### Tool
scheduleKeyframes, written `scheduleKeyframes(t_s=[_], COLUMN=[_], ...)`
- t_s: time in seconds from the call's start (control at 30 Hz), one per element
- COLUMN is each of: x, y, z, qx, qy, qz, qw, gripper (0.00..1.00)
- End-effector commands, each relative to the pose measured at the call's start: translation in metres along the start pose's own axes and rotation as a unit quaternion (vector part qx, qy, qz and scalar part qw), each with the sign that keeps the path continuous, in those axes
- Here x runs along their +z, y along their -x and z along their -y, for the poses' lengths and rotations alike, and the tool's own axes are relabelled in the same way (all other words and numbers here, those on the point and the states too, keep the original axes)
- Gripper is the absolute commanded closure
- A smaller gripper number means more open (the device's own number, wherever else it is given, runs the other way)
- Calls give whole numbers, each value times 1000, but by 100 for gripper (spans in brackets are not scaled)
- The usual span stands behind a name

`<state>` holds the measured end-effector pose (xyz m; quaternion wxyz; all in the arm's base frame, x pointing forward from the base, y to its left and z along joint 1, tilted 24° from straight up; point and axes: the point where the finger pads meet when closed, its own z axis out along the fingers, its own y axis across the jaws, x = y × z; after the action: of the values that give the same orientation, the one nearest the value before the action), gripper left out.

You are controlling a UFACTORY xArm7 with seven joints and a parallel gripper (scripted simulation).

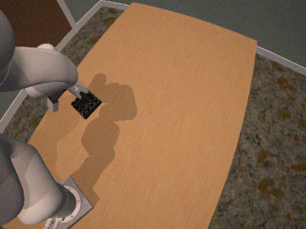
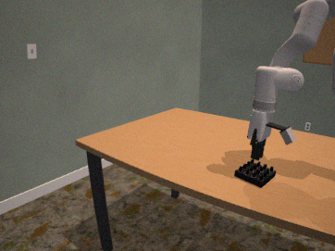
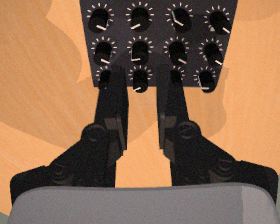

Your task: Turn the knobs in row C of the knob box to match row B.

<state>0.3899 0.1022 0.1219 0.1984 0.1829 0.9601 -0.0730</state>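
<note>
The black knob box [image 1: 86,117] [image 2: 249,181] [image 3: 159,36] stands on the table. Three rows show fully in the wrist view, apparently B, C and D from the top; printed names are unreadable. B1 [image 3: 101,20] and B4 [image 3: 219,21] point lower right, B2 [image 3: 140,19] lower left, B3 [image 3: 181,18] left. C1 [image 3: 103,52], C3 [image 3: 177,52] and C4 [image 3: 213,53] point lower right; C2 [image 3: 140,50] points left. My gripper [image 2: 257,158] [image 3: 141,83] is slightly open and empty above the box, its fingertips either side of the second column. The fingers partly cover D1 and D3.
D2 [image 3: 140,83] shows between the fingers and D4 [image 3: 206,81] to their right. The arm and gripper cast shadows over the wooden table [image 1: 182,89] [image 2: 157,144] [image 3: 40,90]. The robot's base plate [image 1: 86,204] is at the near end in the top view.
</note>
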Motion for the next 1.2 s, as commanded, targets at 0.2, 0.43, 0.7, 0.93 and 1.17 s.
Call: scheduleKeyframes(t_s=[0.2, 0.43, 0.7, 0.93, 1.17], x=[-3, -3, -8, -12, -15], y=[1, 1, 3, 5, 5], z=[0, 0, 2, 3, 4], qx=[-1, 7, 142, 242, 351], qy=[2, 2, -1, -3, -4], qz=[-1, -1, 0, 1, 2], qw=[1000, 1000, 990, 970, 936], gripper=[81, 81, 81, 81, 81])
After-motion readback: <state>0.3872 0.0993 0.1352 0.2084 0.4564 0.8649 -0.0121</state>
